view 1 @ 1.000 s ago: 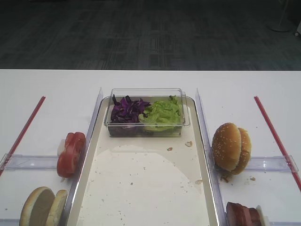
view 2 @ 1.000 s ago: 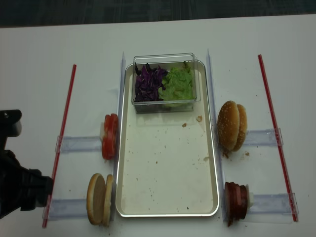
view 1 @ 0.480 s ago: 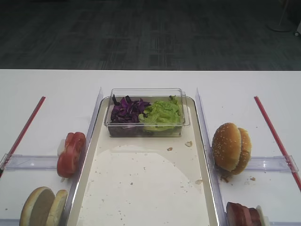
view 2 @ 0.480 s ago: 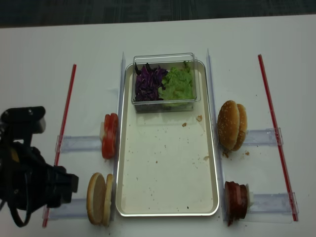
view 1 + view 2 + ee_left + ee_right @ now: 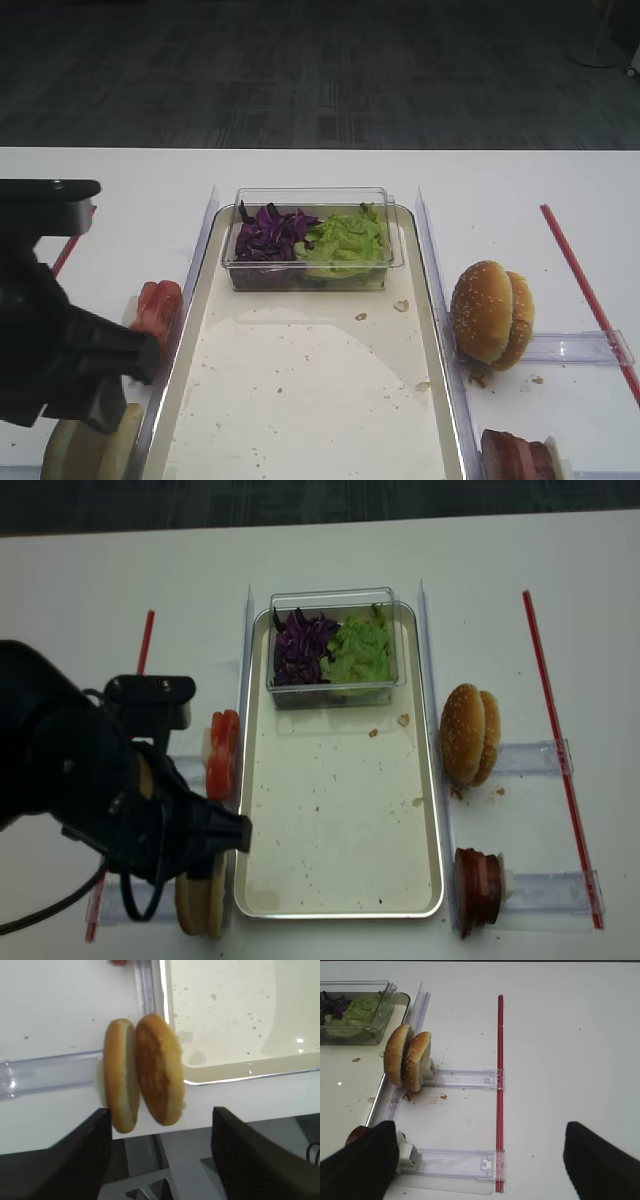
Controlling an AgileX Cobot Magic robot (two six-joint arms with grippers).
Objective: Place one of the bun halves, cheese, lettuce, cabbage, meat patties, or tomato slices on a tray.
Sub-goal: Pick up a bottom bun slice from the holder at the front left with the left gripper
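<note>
With the left gripper (image 5: 157,1160) poised over the bun halves (image 5: 142,1072), jaws parted to either side and holding nothing, both discs stand on edge in their clear holder (image 5: 45,1072) just outside the tray (image 5: 225,1067) rim. Risk, as I judge it: the halves lean together, so closing could pinch both or topple one onto the table. Right gripper (image 5: 480,1160) hangs spread and empty well back from the sesame buns (image 5: 409,1060).
</note>
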